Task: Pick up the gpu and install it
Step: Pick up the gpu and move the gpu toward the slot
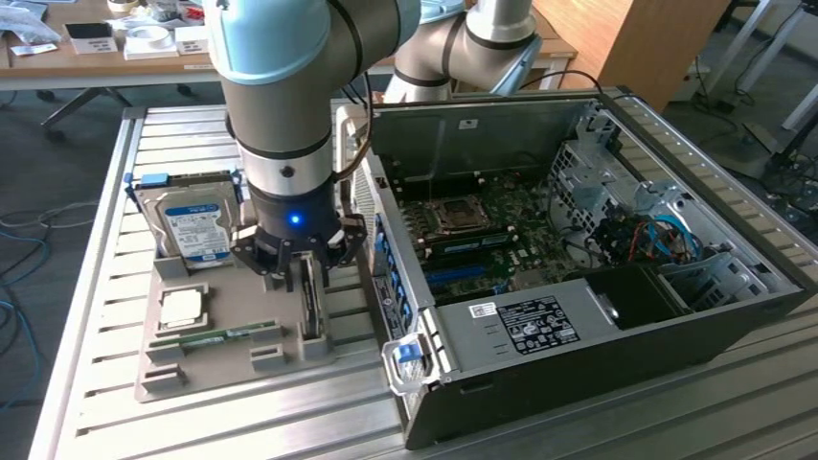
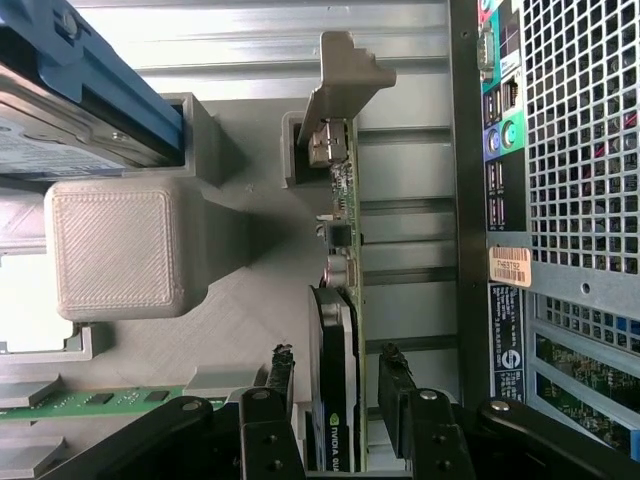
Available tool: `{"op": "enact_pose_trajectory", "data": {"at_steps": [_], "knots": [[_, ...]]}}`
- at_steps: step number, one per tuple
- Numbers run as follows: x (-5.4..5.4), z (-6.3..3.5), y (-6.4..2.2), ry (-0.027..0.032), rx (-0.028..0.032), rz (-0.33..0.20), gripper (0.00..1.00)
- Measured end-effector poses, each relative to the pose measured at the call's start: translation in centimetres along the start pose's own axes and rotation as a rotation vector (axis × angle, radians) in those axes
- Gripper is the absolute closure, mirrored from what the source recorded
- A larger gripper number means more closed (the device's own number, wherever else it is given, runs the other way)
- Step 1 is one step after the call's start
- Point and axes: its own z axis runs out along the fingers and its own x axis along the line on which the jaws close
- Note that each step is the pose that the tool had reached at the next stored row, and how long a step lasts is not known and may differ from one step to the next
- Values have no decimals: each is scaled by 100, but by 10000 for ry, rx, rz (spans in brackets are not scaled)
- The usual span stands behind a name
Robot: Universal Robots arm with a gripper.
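Fingers (image 2: 283, 385) of the gripper (image 2: 338, 352) stand wide apart, one on each side of the gpu (image 2: 335, 410). A thin gap seems to remain between each pad and the card, so nothing is gripped, though the near edge of the wrist view makes contact hard to rule out. The gpu stands on its long edge in a slot of a grey printed tray (image 2: 250, 240), its dark fan shroud between the fingers and its beige-silver bracket (image 2: 345, 75) at the far end, resting by a raised grey post. In the exterior view the gripper (image 1: 303, 273) hangs straight down over the card (image 1: 310, 309), which sits at the side of the tray (image 1: 217, 369) nearest the computer case (image 1: 576, 374). The tray also holds a hard drive (image 1: 198, 235) with a blue-white label, propped in a blue caddy at its far end, a square processor chip (image 1: 182, 307) lying flat in a pocket, and a green RAM stick (image 1: 217, 337) standing on its long edge in its own slot. The case lies on its side just beside the tray, on the exterior view's right, with its panel off. Inside it are the motherboard (image 1: 499, 220), a boxed power supply (image 1: 537, 321) and coloured cables. Tray and case rest on a slatted metal table (image 1: 192, 431).
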Motion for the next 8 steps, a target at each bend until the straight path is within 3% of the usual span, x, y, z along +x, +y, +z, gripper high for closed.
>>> {"op": "enact_pose_trajectory", "data": {"at_steps": [8], "knots": [[0, 22, -1, 2, 2, 0, 53]]}}
